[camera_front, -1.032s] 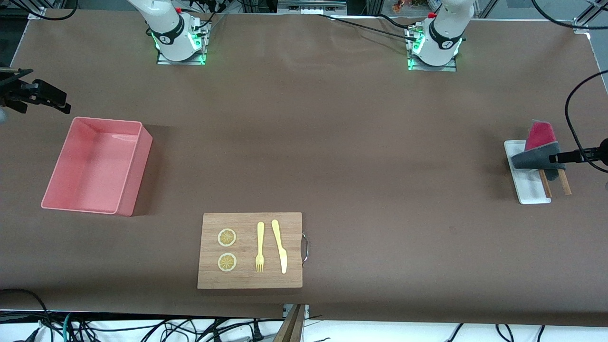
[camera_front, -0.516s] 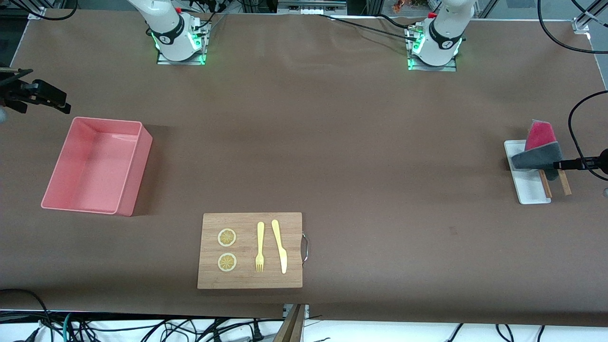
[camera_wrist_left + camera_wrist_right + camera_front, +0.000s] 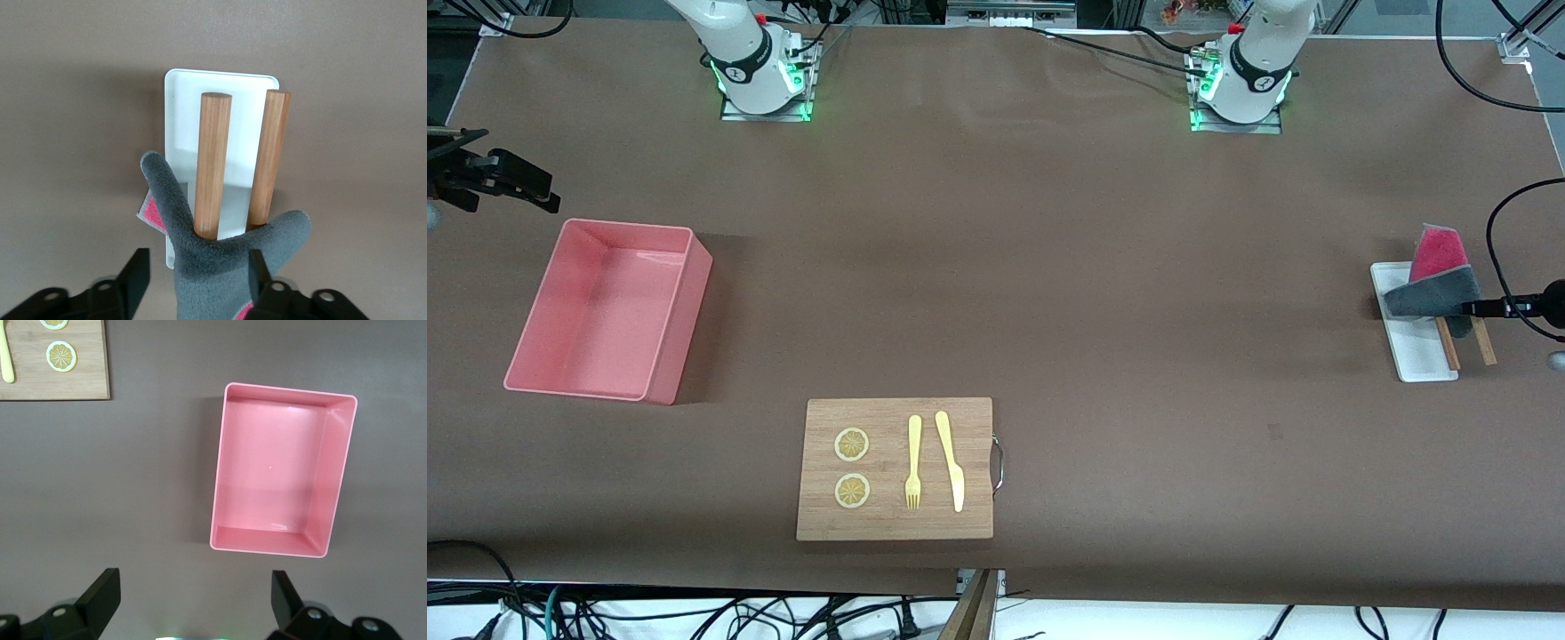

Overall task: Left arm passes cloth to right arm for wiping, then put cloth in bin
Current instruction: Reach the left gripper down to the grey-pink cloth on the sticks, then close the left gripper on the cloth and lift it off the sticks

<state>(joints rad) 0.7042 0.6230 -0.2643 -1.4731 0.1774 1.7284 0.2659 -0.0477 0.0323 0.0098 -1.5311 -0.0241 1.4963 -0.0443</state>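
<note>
The cloth [image 3: 1436,289], grey with the magenta face showing at its top, is draped over two wooden rods [image 3: 1483,342] on a small white tray [image 3: 1414,351]. It sits mid-height at the frame edge, at the left arm's end of the table.

The left gripper [image 3: 1485,308] is at the cloth. Its jaws straddle the cloth but have not clamped it: a gap shows at one finger, so there is no grasp yet. The right gripper [image 3: 494,173] hangs over bare table just above the bin [image 3: 694,267] in the frame, jaws spread wide and empty. That arm waits.

Progress, as I judge it: only the pickup is in hand. Handover, wiping and the drop in the bin are all still to do. The wooden cutting board [image 3: 894,524], lower centre, carries two lemon slices [image 3: 852,467], a fork [image 3: 913,462] and a knife [image 3: 950,460].

- **Left wrist view:** shows both fingers of the left gripper [image 3: 197,260] around the cloth [image 3: 227,260], with the rods [image 3: 213,160] poking out from under it. The front view shows only a dark tip there.
- **Right wrist view:** shows the right gripper [image 3: 193,587] spread and the bin [image 3: 217,487] empty inside.
</note>
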